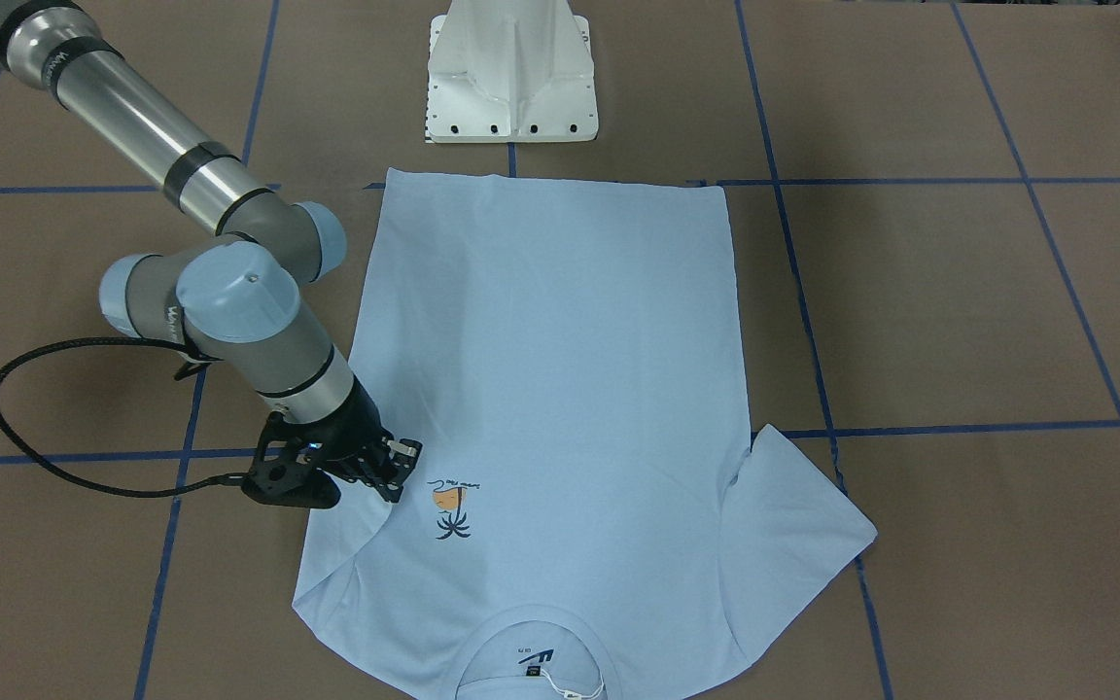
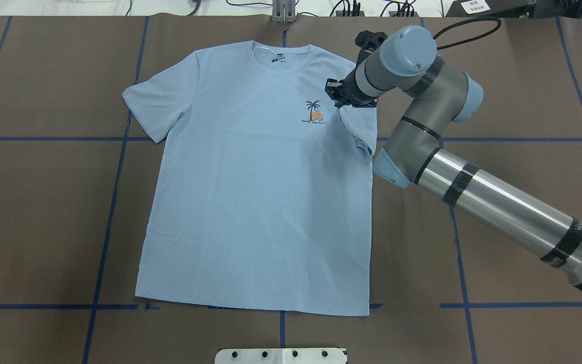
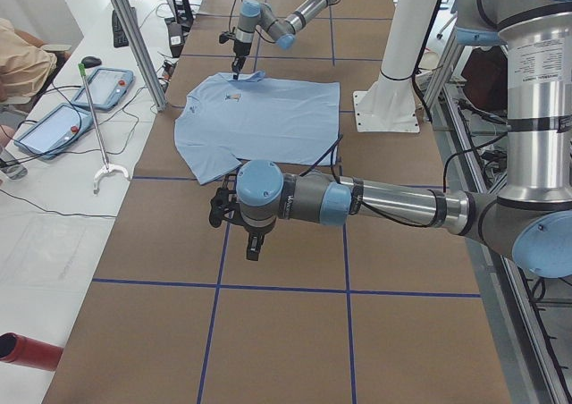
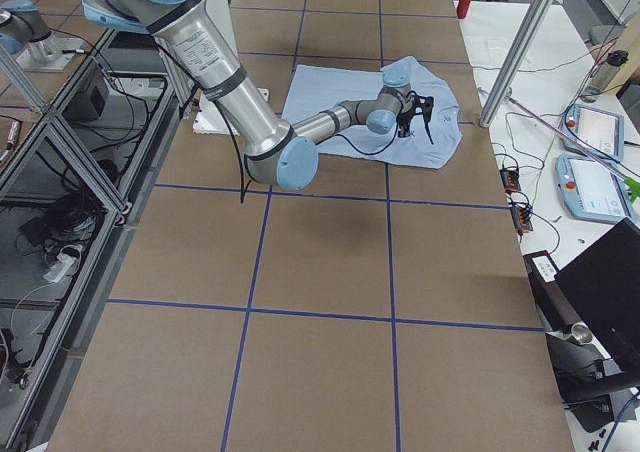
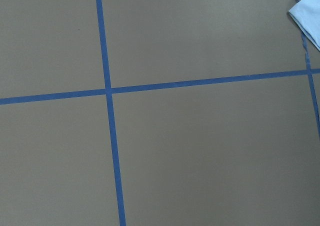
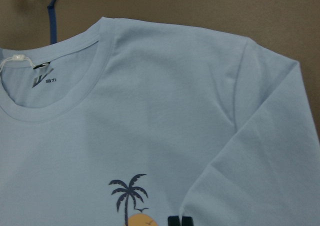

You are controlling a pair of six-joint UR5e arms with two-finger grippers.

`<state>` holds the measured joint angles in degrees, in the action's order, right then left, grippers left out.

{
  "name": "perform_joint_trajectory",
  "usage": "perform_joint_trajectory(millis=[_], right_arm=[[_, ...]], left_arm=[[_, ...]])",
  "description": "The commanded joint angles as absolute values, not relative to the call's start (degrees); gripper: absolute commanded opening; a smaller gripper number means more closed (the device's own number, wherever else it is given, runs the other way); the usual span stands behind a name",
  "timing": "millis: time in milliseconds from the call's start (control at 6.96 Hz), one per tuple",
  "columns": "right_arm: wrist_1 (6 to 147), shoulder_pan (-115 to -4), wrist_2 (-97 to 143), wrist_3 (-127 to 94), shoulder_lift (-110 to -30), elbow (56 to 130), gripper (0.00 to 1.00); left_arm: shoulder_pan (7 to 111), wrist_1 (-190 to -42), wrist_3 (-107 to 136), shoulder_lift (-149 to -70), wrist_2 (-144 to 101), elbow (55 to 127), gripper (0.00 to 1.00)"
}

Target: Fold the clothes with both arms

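Note:
The light blue T-shirt (image 1: 560, 369) lies flat, chest up, on the brown table (image 2: 28, 212), with its collar (image 2: 281, 55) at the far side from the robot. Its palm-tree print (image 2: 313, 112) shows. The sleeve on my right is folded inward over the chest. My right gripper (image 2: 338, 96) stands at that sleeve's hem, next to the print. In the right wrist view its fingertips (image 6: 174, 221) meet on the hem. My left gripper (image 3: 254, 248) hangs over bare table beyond the shirt's other sleeve (image 5: 307, 16); I cannot tell whether it is open or shut.
The white pedestal base (image 1: 511, 78) stands just past the shirt's bottom hem. Blue tape lines (image 2: 114, 192) cross the table. Tablets (image 3: 107, 87) and cables lie on a side bench beyond the table's far edge.

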<state>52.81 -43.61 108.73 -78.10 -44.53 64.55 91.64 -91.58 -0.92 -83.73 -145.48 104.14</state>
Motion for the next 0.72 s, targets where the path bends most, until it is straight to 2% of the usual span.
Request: perform_joint_trajectory(millis=[0,144,431,575], right_arm=[[52.6,-41.7,106.1,-78.5,-39.1,59.3,0.00],[52.5,-40.0,104.0,-78.4,-38.6,59.1,0.97],[52.0,-38.9,104.0,-80.6,-38.7,62.8,1.00],[52.6,-38.5,104.2,-82.6,-40.7,68.4,1.00]], left_arm=[[91.6,-91.8,-0.8,-83.8,-145.7,104.2,1.00],[91.5,-95.4,-0.8,-84.3,-145.7,104.3,1.00],[83.7,-110.5,11.7,-87.7,-145.7,100.1,1.00],[78.0,-117.6,22.0,-89.5,-145.5,98.8,1.00]])
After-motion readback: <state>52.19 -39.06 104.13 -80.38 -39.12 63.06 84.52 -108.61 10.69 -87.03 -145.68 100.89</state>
